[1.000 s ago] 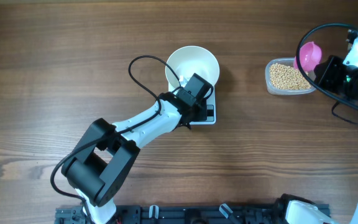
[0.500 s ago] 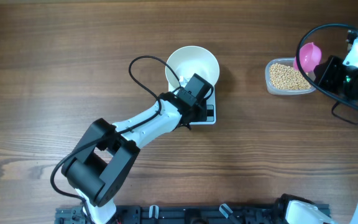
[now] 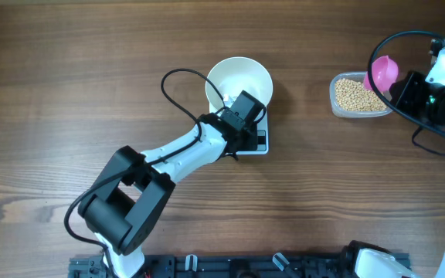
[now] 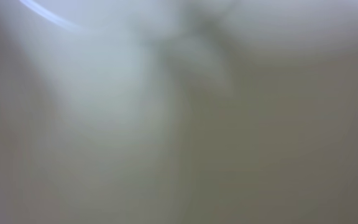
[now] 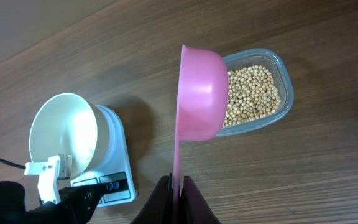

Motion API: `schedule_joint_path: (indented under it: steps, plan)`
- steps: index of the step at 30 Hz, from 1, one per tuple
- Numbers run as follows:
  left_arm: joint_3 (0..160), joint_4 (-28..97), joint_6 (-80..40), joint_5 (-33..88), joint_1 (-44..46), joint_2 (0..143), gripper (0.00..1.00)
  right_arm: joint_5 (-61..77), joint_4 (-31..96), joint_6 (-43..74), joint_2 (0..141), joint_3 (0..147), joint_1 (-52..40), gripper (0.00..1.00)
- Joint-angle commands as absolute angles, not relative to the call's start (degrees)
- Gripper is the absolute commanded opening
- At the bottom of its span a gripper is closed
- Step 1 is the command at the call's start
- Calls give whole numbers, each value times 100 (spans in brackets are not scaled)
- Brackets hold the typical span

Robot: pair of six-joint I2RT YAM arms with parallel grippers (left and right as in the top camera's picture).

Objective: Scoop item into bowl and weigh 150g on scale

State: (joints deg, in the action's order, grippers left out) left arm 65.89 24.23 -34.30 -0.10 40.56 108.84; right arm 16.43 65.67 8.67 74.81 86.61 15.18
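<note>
The white bowl (image 3: 239, 79) stands empty on the small white scale (image 3: 263, 147). My left gripper (image 3: 252, 137) reaches over the scale's front edge; in the right wrist view its shut dark fingertips (image 5: 91, 193) rest at the scale's button panel (image 5: 112, 185). The left wrist view is a blur. At the right, my right gripper (image 5: 178, 186) is shut on the thin handle of a pink scoop (image 5: 201, 93), which is held on edge above the clear tub (image 5: 283, 74) of tan beans (image 5: 253, 93). The bowl (image 5: 64, 134) looks empty from here too.
The clear tub (image 3: 359, 95) sits at the table's right, about a hand's width from the scale. A black cable (image 3: 178, 96) loops from the left arm beside the bowl. The left arm (image 3: 168, 158) slants across the table's middle. A dark rail (image 3: 230, 266) runs along the near edge.
</note>
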Motion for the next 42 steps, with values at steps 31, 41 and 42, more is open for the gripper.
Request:
schedule_joint_path:
  steps: [31,41,42]
  plan:
    - [6453,4856,-3330,-589,3138,7212,4,2152,6827,279,7518,8650,1500,4]
    - [6451,5476,-3341,-587,1214,7199,86,2147,6770,290,7518,8650,1500,4]
    - [6451,5478,-3341,-587,1133,7199,92,2147,6755,290,7518,8650,1500,4]
